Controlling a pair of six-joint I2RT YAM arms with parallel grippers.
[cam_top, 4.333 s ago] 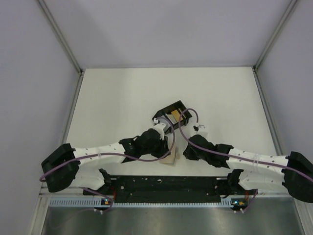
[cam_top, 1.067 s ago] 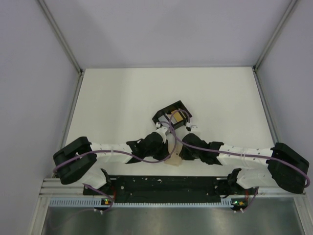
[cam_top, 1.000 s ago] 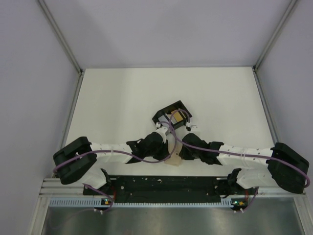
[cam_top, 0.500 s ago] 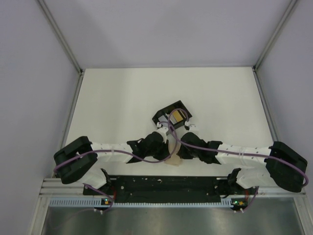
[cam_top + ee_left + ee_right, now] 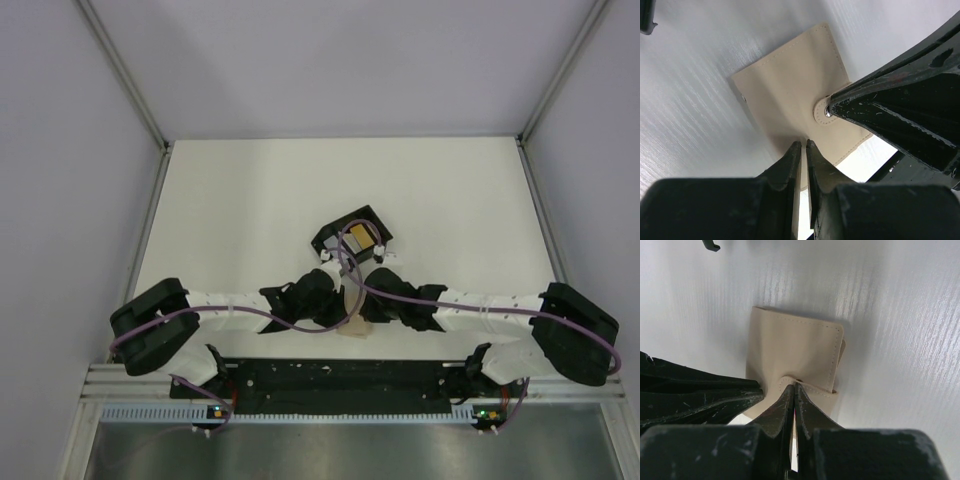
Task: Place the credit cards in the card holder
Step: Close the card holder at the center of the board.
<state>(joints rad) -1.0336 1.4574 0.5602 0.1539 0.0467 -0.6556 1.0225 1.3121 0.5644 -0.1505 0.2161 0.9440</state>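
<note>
The tan card holder [image 5: 352,327] lies flat at the table's near edge, between my two wrists. In the left wrist view the card holder [image 5: 790,90] shows its stitched edge and a snap tab [image 5: 821,109]. My left gripper [image 5: 804,144] is shut on the holder's near edge, with tan material between its fingers. My right gripper [image 5: 793,386] is shut on the tab of the card holder [image 5: 795,347], and its fingers [image 5: 900,115] reach in from the right. A yellow-orange credit card [image 5: 360,236] lies in the black tray [image 5: 330,238] behind the grippers.
Purple cables [image 5: 350,275] loop over both wrists between the tray and the holder. A black base rail [image 5: 340,375] runs along the near edge just in front of the holder. Pale walls and metal posts [image 5: 125,75] enclose the white table [image 5: 240,200].
The right arm has slid left, bringing its gripper in against the card holder beside the left gripper. The tray is less covered. The left arm has moved down and its gripper has closed.
</note>
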